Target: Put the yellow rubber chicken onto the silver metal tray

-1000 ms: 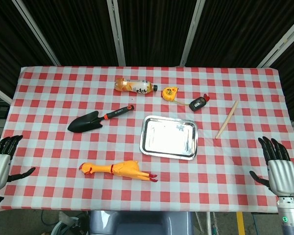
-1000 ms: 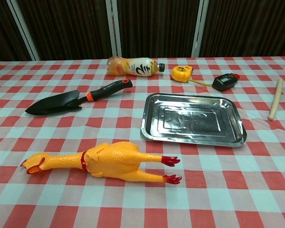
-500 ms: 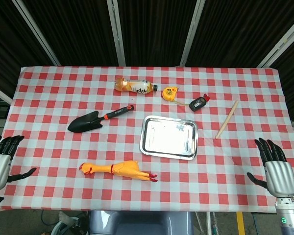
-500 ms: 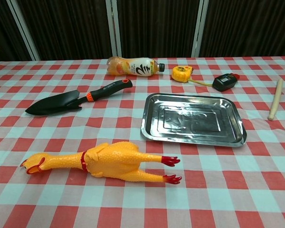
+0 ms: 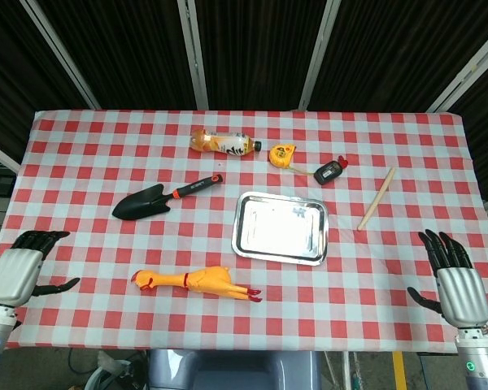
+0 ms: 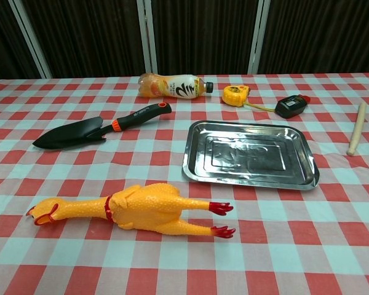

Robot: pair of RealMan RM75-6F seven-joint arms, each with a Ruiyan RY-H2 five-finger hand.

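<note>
The yellow rubber chicken (image 5: 197, 282) (image 6: 135, 207) lies on its side on the checked cloth near the front edge, head to the left and red feet to the right. The silver metal tray (image 5: 280, 227) (image 6: 249, 153) sits empty just behind and right of it. My left hand (image 5: 23, 267) hovers open at the table's left front edge, well left of the chicken's head. My right hand (image 5: 450, 279) is open at the right front edge, far from both. Neither hand shows in the chest view.
A black trowel with an orange-banded handle (image 5: 164, 197) lies left of the tray. Behind are an orange drink bottle (image 5: 224, 143), a yellow tape measure (image 5: 283, 154) and a small black device (image 5: 329, 171). A wooden stick (image 5: 376, 199) lies to the tray's right.
My left hand has moved right and inward over the table's edge. My right hand has shifted slightly left and down. The objects have not moved.
</note>
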